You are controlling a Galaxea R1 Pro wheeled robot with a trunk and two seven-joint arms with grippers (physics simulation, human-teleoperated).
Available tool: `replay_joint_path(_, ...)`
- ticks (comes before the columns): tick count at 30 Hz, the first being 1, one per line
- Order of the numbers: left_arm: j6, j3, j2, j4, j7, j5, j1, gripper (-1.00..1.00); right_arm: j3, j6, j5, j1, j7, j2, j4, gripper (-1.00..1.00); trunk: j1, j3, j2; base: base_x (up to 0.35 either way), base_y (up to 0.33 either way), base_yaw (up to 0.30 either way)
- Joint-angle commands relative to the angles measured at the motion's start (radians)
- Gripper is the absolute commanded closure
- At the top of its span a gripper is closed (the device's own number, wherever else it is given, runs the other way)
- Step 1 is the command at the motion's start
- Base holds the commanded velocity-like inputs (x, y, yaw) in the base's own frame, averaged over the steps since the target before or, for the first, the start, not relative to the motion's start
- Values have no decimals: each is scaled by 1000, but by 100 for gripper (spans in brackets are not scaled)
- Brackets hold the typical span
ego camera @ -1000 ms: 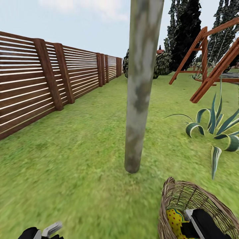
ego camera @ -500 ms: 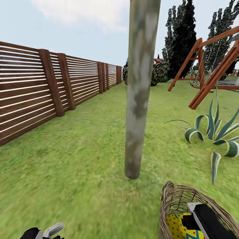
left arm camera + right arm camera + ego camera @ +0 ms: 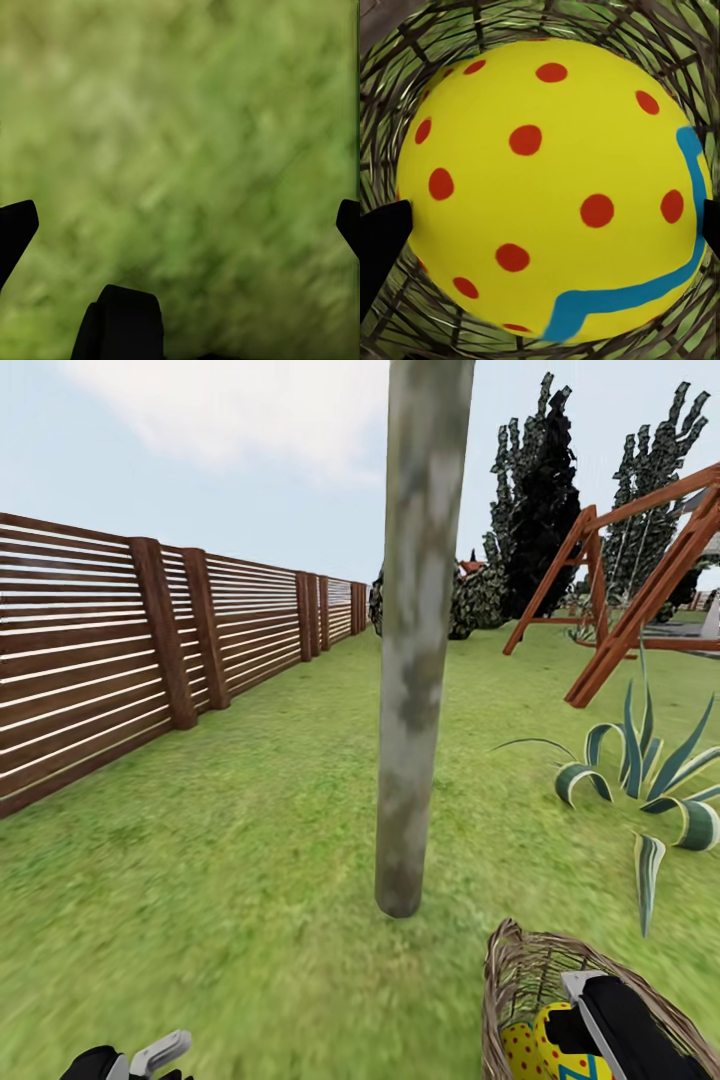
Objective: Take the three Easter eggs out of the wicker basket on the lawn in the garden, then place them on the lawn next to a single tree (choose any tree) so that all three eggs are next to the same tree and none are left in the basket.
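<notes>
Outdoors, the robot is standing on the lawn (image 3: 230, 880) of the garden, facing the tree (image 3: 415, 630), whose bare grey-green trunk is rising straight ahead and meeting the grass near the middle of the head view. A brown slatted fence (image 3: 120, 650) is running along the left side, while a wooden swing frame (image 3: 640, 590) and a spiky striped plant (image 3: 640, 765) are sitting to the right. Near the trunk's foot, at the lower right of the head view, the wicker basket (image 3: 505, 970) is lying on the grass with the Easter eggs (image 3: 545, 1045) still inside it; two yellow, red-dotted shells are showing there, and how many lie within cannot be told. The right claw (image 3: 600, 1025) is reaching down into the basket, and in the right wrist view its fingers are standing apart on either side of one egg (image 3: 555, 187), its left fingertip (image 3: 382, 232) at the shell's edge, though real contact cannot be told. The left claw (image 3: 180, 225) is hanging open over bare grass, its dark fingertips (image 3: 15, 225) spread wide, holding nothing.
</notes>
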Motion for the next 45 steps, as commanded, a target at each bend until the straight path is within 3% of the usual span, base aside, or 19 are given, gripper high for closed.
replay_joint_path(1,5,3,0,-1,-3,-2,0,-100,-1,4,4,0,4,-1,-1,100,-1,3,0,0,0,0)
replay_joint_path(4,3,3,-2,-1,-3,-2,0,-100,-3,4,2,0,4,-4,3,100,-2,15,1,0,0,0)
replay_joint_path(12,3,6,-2,-1,-5,0,0,-100,-8,1,-4,0,10,-3,29,100,-2,15,1,0,0,0)
replay_joint_path(19,3,4,-8,1,-3,-2,0,-100,-1,7,5,0,3,9,28,100,-5,42,3,0,0,0)
replay_joint_path(23,3,4,-8,1,-4,-2,0,-100,0,6,25,0,7,9,29,100,-21,54,31,0,0,0)
replay_joint_path(45,3,4,-10,1,-5,-2,0,-100,-1,4,24,0,7,10,29,100,-105,123,185,0,0,0)
